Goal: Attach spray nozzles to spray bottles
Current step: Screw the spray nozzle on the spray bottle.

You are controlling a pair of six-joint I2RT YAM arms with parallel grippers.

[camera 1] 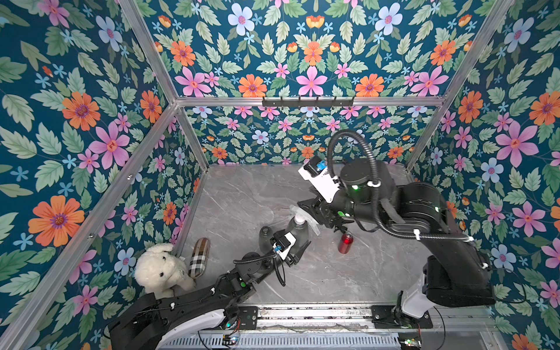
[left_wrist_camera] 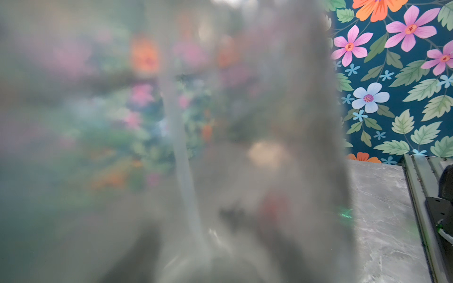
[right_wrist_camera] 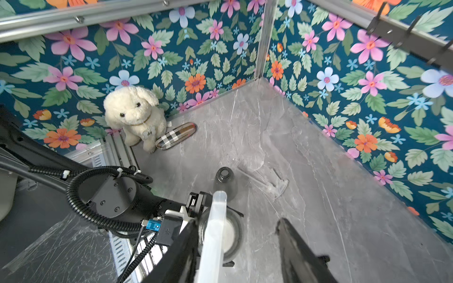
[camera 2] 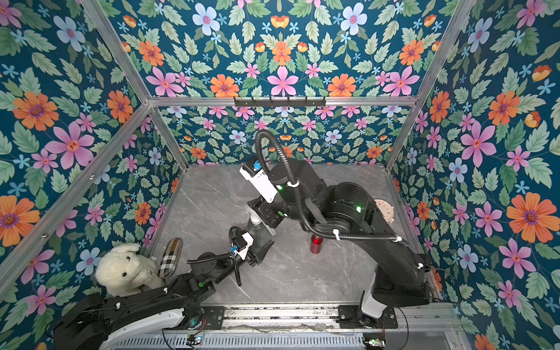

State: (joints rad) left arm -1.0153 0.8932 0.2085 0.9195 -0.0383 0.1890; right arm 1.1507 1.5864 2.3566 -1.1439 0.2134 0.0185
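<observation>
Now the whitish nozzle (right_wrist_camera: 212, 229) sits between parted fingers (right_wrist_camera: 300, 253) of the right claw (right_wrist_camera: 236, 221).

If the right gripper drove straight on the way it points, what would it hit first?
The translucent whitish trigger spray nozzle atop the smoky-grey pear-shaped plastic bottle. It already lies between the jaws of the open right gripper, though depth is unclear.

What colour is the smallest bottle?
Metallic red; the smallest bottle shows best in a top view.
</observation>
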